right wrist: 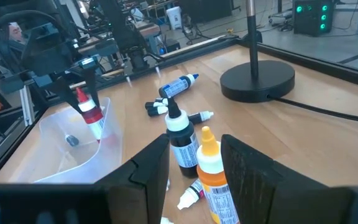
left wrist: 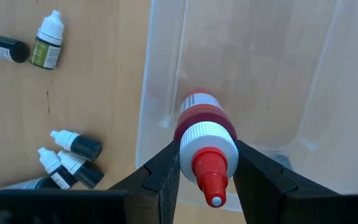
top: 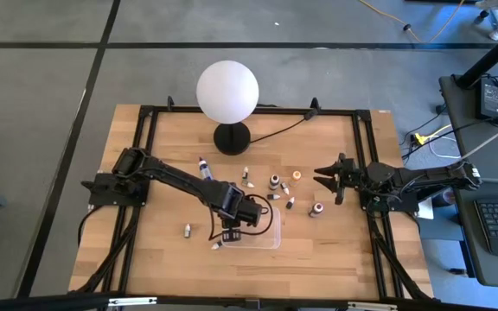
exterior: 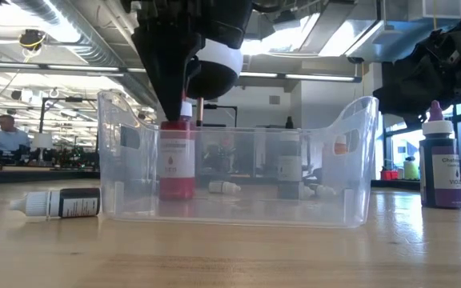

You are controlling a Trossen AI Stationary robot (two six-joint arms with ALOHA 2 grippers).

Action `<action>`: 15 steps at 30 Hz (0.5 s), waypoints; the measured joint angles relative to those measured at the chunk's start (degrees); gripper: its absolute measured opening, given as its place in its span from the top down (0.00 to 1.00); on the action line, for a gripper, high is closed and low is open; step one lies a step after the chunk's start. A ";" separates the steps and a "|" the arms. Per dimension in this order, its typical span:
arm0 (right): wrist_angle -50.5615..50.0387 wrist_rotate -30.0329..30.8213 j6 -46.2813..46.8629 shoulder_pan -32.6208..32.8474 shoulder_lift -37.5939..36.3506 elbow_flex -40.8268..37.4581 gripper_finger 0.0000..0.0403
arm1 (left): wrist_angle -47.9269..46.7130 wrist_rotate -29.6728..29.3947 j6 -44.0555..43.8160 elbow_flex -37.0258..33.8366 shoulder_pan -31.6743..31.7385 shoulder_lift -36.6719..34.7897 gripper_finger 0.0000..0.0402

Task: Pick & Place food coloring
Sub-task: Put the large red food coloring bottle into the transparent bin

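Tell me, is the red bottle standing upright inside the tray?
Yes. The red bottle stands upright inside the tray, its cap gripped by the left hand.

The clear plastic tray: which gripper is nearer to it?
Left. The left gripper is over the clear plastic tray, holding a red bottle inside it. The right gripper waits apart, toward the table's right side.

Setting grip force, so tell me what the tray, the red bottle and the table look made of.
Tray: clear, glossy plastic; bottles behind show through its walls.
Red bottle: probably soft translucent plastic, with a ribbed white collar and red tip; the left tool grips that collar.
Table: pale wood boards, visible grain, matte to satin.
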 joint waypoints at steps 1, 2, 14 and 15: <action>-0.01 -0.01 -0.01 0.00 0.00 0.00 0.63 | 0.03 -0.18 0.02 0.00 0.00 0.00 0.68; -0.01 -0.01 -0.02 0.00 0.00 0.00 0.63 | 0.00 -0.22 0.04 0.00 0.08 -0.01 0.68; -0.01 -0.01 -0.02 -0.02 0.00 0.00 0.63 | -0.06 -0.67 1.57 -0.09 0.21 -0.11 0.68; -0.01 -0.01 -0.02 -0.02 0.00 0.00 0.63 | -0.05 -0.67 1.54 -0.09 0.21 -0.10 0.68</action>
